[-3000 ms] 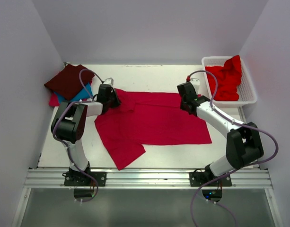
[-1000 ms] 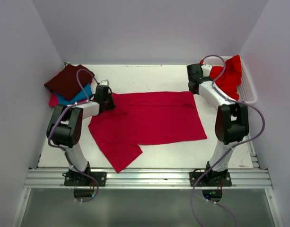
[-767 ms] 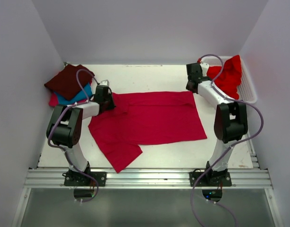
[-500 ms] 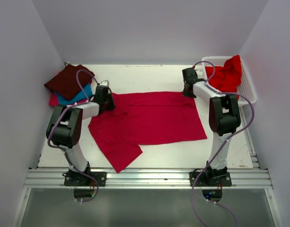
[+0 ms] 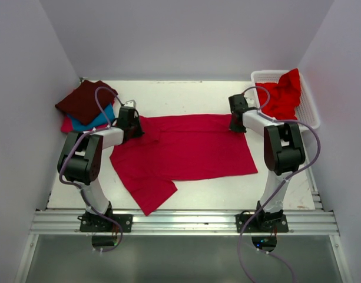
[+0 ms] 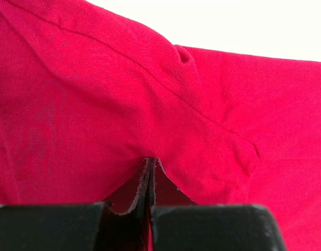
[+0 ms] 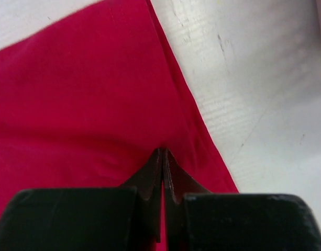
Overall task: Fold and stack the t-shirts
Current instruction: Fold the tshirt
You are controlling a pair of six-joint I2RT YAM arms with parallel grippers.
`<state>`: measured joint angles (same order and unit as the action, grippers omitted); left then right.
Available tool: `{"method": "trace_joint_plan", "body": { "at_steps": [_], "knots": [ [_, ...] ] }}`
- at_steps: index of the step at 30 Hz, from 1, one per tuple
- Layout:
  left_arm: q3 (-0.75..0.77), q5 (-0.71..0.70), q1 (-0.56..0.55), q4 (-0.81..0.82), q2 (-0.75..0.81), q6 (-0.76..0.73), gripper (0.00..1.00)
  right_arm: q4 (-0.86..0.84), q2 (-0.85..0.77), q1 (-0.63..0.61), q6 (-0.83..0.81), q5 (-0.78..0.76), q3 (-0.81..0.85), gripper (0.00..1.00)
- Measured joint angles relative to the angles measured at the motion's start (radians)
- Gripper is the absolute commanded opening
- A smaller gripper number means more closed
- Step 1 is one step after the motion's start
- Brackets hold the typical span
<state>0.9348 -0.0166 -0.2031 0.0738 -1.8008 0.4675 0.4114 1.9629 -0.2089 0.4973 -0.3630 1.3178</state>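
A crimson-pink t-shirt (image 5: 189, 147) lies spread flat mid-table, one sleeve pointing toward the near edge. My left gripper (image 5: 134, 128) is shut, its tips (image 6: 151, 161) pressed onto the cloth at the far left shoulder. My right gripper (image 5: 235, 124) is also shut, its tips (image 7: 163, 151) resting on the cloth just inside the far right corner. I see no cloth pinched in the right one. At the back left lies a stack of t-shirts, dark maroon (image 5: 83, 100) over teal blue (image 5: 102, 118) over pink-red (image 5: 66, 125).
A white lattice basket (image 5: 313, 118) stands at the back right with a bright red shirt (image 5: 280, 97) heaped in it. Grey walls close in both sides and the back. A metal rail (image 5: 180, 223) runs along the near edge.
The right gripper came from the back beside the basket down onto the shirt's far right corner, shut all the while. The left gripper and the shirt stayed put over the last second.
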Motion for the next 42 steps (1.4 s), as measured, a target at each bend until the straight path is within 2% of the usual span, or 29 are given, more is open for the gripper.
{"method": "trace_joint_plan", "body": {
  "at_steps": [16, 17, 18, 19, 20, 21, 22, 23, 26, 28, 29, 34, 42],
  "knots": [
    [-0.002, 0.02, 0.0, 0.0, 0.002, 0.0, 0.0, -0.066, -0.128, 0.0, 0.019, 0.021, -0.186, 0.0],
    [-0.008, 0.025, 0.0, 0.001, 0.008, 0.0, 0.06, -0.068, -0.147, -0.002, 0.019, 0.025, -0.202, 0.0],
    [-0.024, 0.032, 0.0, 0.003, 0.023, -0.001, 0.14, -0.068, -0.175, -0.005, 0.018, 0.025, -0.224, 0.05],
    [-0.046, 0.038, 0.0, 0.0, 0.048, -0.007, 0.23, -0.072, -0.219, -0.011, 0.018, 0.023, -0.256, 0.14],
    [-0.071, 0.04, -0.003, -0.006, 0.082, -0.015, 0.32, -0.068, -0.274, -0.021, 0.016, 0.019, -0.291, 0.31],
    [-0.096, 0.039, -0.007, -0.019, 0.127, -0.021, 0.38, -0.066, -0.338, -0.033, 0.013, 0.014, -0.323, 0.38],
    [-0.114, 0.035, -0.013, -0.032, 0.179, -0.025, 0.52, -0.063, -0.408, -0.047, 0.007, 0.013, -0.348, 0.44],
    [-0.129, 0.032, -0.023, -0.045, 0.237, -0.032, 0.57, -0.063, -0.462, -0.057, 0.0, 0.014, -0.364, 0.53],
    [-0.14, 0.024, -0.061, -0.087, 0.413, -0.036, 0.68, -0.052, -0.658, -0.088, -0.014, 0.015, -0.396, 0.59],
    [-0.14, 0.018, -0.089, -0.119, 0.521, -0.032, 0.66, -0.047, -0.758, -0.094, -0.019, 0.014, -0.41, 0.6],
    [-0.141, 0.018, -0.101, -0.14, 0.563, -0.024, 0.62, -0.04, -0.799, -0.095, -0.02, 0.015, -0.423, 0.61],
    [-0.185, 0.021, -0.175, -0.28, 0.666, 0.034, 0.52, 0.048, -0.911, -0.1, -0.018, 0.022, -0.509, 0.64],
    [-0.291, 0.127, -0.352, -0.585, 0.774, 0.154, 0.5, 0.201, -1.014, -0.101, 0.003, 0.042, -0.555, 0.66]
  ]
}}
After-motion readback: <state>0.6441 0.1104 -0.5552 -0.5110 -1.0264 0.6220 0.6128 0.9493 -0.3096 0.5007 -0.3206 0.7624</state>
